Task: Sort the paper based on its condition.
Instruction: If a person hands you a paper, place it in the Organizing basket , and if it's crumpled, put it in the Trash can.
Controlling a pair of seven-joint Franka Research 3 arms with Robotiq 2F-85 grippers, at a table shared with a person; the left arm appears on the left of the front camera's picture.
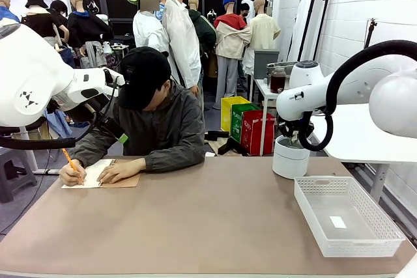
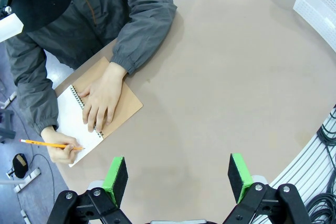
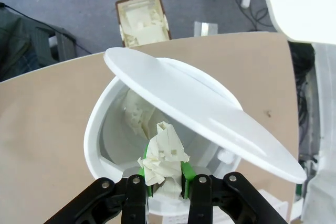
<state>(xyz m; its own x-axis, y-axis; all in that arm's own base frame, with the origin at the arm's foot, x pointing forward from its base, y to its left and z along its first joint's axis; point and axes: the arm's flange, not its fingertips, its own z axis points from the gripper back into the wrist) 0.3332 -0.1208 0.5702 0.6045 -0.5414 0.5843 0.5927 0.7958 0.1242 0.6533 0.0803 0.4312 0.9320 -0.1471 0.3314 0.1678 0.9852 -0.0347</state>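
My right gripper is shut on a crumpled wad of white paper, pinched between its green pads. It holds the wad just over the mouth of a round white bin, whose swing lid is tilted open. More crumpled paper lies inside the bin. In the front view the right arm hangs over this bin at the table's far right. My left gripper is open and holds nothing, high above the bare table. Beyond it a person writes on the white page of a spiral notebook.
The person sits at the far left side and holds an orange pencil, with the other hand flat on the notebook. A white mesh basket with a small white tag inside stands at the front right.
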